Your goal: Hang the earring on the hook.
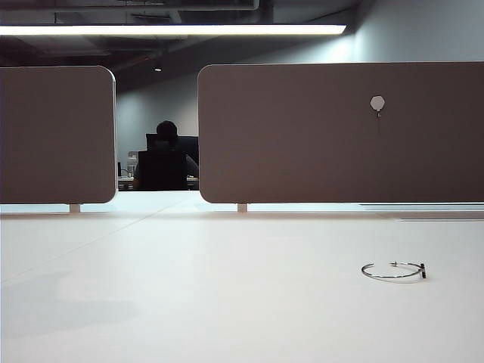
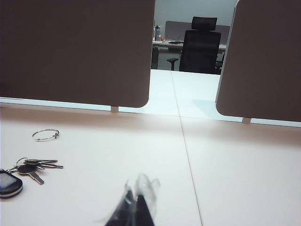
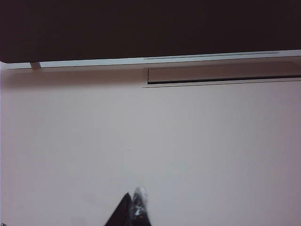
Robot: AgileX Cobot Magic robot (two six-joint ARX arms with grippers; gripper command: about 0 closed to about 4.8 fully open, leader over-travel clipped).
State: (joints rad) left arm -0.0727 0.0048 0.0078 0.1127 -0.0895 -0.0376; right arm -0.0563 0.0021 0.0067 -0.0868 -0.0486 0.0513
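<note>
Left gripper (image 2: 137, 200): fingers pressed together, clenched on nothing, well above the table (image 2: 235, 179). Keys (image 2: 33, 168) with a dark fob near, at about 10 o'clock from the tips; earring (image 2: 45, 135) flat on the table beyond the keys, apart from them, well clear of the gripper.

Right gripper (image 3: 133, 205): fingers likewise clenched, empty, over bare table, facing the foot of a dark partition (image 3: 150, 28).

Exterior view: neither gripper seen. Earring (image 1: 393, 271) at 4 o'clock of frame, lying flat, dark clasp at its right end. Hook (image 1: 377, 104) on the right partition (image 1: 302, 136), at 12 o'clock from the earring, well apart.
</note>
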